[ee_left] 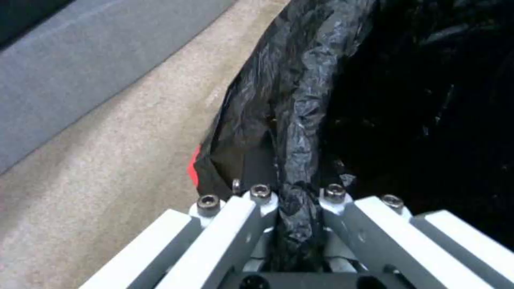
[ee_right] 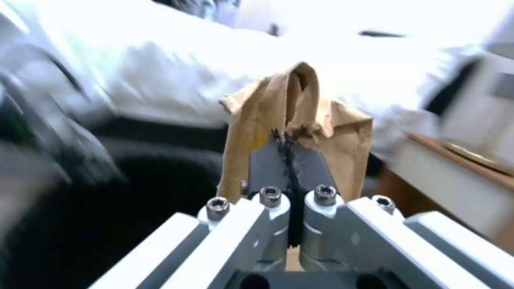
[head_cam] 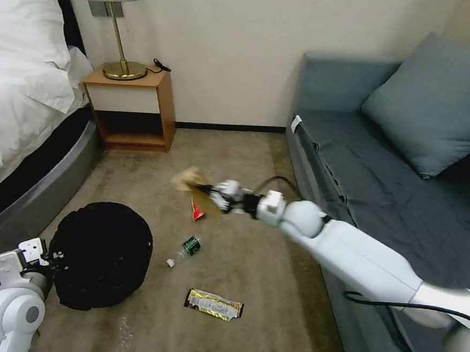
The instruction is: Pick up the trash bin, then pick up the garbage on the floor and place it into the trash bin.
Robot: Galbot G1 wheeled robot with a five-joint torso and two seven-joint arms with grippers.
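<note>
The left gripper (ee_left: 292,200) is clamped on the crinkled rim of the round black-bagged trash bin (head_cam: 101,252) by the bed. The right gripper (ee_right: 289,160) pinches crumpled brown paper (ee_right: 300,120) above the carpet, over the red snack packet (head_cam: 196,211).

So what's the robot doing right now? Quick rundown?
Left gripper shut on trash bin rim. Right gripper shut on brown paper, held above floor. Packet, bottle, wrapper lie on carpet.
</note>
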